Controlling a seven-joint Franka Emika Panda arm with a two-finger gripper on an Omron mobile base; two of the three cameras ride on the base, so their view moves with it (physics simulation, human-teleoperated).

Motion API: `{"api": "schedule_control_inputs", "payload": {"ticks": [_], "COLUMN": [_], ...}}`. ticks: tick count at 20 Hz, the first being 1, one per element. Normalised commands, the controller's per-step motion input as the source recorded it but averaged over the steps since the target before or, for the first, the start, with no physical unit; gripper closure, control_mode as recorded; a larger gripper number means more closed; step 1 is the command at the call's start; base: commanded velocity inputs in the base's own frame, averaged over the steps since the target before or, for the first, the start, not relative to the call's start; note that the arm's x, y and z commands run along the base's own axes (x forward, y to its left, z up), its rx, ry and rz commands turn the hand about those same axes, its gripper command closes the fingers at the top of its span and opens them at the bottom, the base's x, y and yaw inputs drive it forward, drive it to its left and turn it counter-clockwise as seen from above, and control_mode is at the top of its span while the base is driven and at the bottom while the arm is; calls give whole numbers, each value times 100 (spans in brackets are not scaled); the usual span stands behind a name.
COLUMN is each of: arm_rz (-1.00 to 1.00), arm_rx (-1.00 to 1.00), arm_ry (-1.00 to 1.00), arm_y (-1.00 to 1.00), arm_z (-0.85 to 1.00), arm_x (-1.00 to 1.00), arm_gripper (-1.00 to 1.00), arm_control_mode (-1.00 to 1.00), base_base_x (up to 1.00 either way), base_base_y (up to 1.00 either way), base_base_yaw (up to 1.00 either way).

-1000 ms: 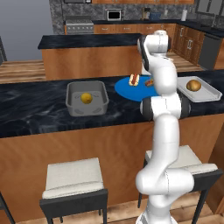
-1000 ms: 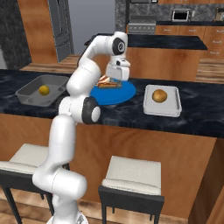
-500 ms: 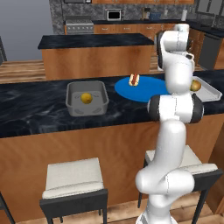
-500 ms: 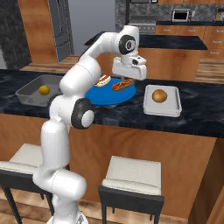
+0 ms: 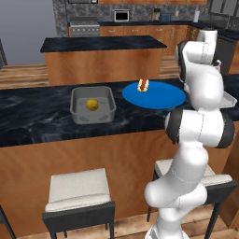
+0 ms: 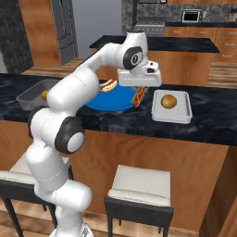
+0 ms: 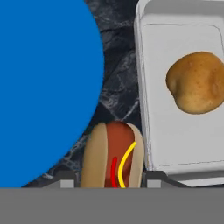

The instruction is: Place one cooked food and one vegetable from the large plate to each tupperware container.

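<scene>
My gripper (image 6: 139, 94) is shut on one hot dog (image 6: 138, 97), the cooked food, and holds it above the counter between the blue large plate (image 6: 111, 101) and the shallow pale tray (image 6: 173, 112). In the hand view the held hot dog (image 7: 113, 159) sits between my fingertips (image 7: 65, 179), with the plate (image 7: 43, 87) on the left and the tray (image 7: 175, 135) on the right. A golden-brown vegetable (image 6: 169, 101) (image 7: 197, 82) lies in the tray. A second hot dog (image 5: 143, 85) (image 6: 108, 85) rests on the plate (image 5: 154, 95). The deep grey tub (image 5: 92, 114) holds a yellow vegetable (image 5: 92, 104).
The containers and plate stand in a row on a dark marble counter (image 5: 37, 121). Two stools (image 5: 79, 189) stand in front of it below the counter edge. A second dark-topped island (image 5: 102, 44) lies behind.
The gripper has carried the hot dog to the right, from over the blue plate to the plate's right edge beside the pale tray. The other foods have not moved.
</scene>
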Motion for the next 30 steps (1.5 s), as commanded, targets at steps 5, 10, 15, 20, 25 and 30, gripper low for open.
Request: {"api": "schedule_control_inputs", "payload": {"ticks": [5,10,15,20,25,30], "arm_rz": [12,11,9,3,3,7], "arm_rx": [0,3,2,2,0,0], "arm_ry": [5,7,12,10,3,0], "arm_y": [-42,-35,-28,-20,-6,0], "arm_z": [7,30,15,-13,-27,-5], "arm_x": [44,26,19,4,0,16], "arm_gripper": [100,100,100,100,100,100], "arm_control_mode": [-100,-100,-100,-100,-100,-100], "base_base_x": [0,0,0,0,0,0], "base_base_y": [0,0,0,0,0,0], "base_base_yaw": [0,0,0,0,0,0]}}
